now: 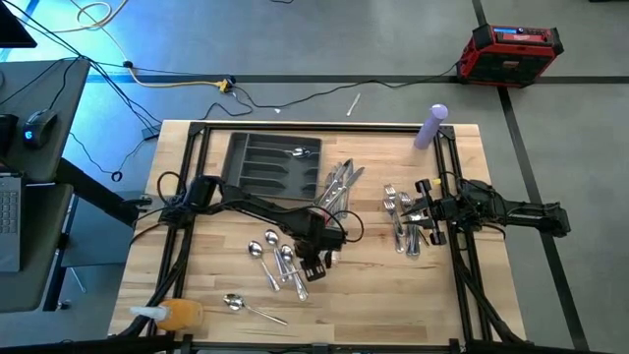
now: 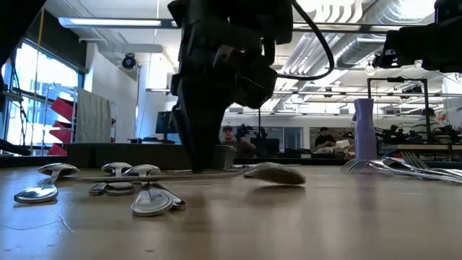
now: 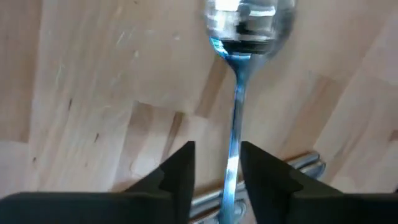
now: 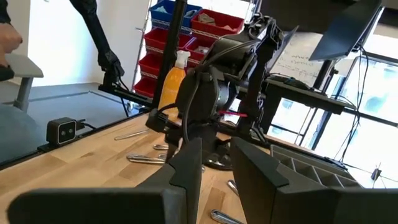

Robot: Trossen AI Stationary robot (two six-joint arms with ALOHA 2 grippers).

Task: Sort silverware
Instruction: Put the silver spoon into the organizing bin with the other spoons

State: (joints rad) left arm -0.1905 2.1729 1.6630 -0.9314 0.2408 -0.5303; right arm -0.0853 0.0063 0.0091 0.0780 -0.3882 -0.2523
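Several silver spoons (image 1: 275, 258) lie flat on the wooden table near its middle. My left gripper (image 1: 313, 265) points down over them and is open. In the left wrist view its fingers (image 3: 180, 174) stand on either side of one spoon's handle (image 3: 236, 118), whose bowl (image 3: 249, 22) lies beyond the fingertips. I cannot tell whether a finger touches the handle. The dark grey tray (image 1: 265, 167) at the far side holds one silver piece (image 1: 300, 151). My right gripper (image 4: 216, 162) waits level at the right, open and holding nothing.
Knives lie beside the tray's right end. A heap of forks (image 1: 401, 221) lies under my right arm. One spoon (image 1: 241, 305) and an orange bottle (image 1: 177, 315) are near the front left corner. A purple bottle (image 1: 430, 126) stands at the far right.
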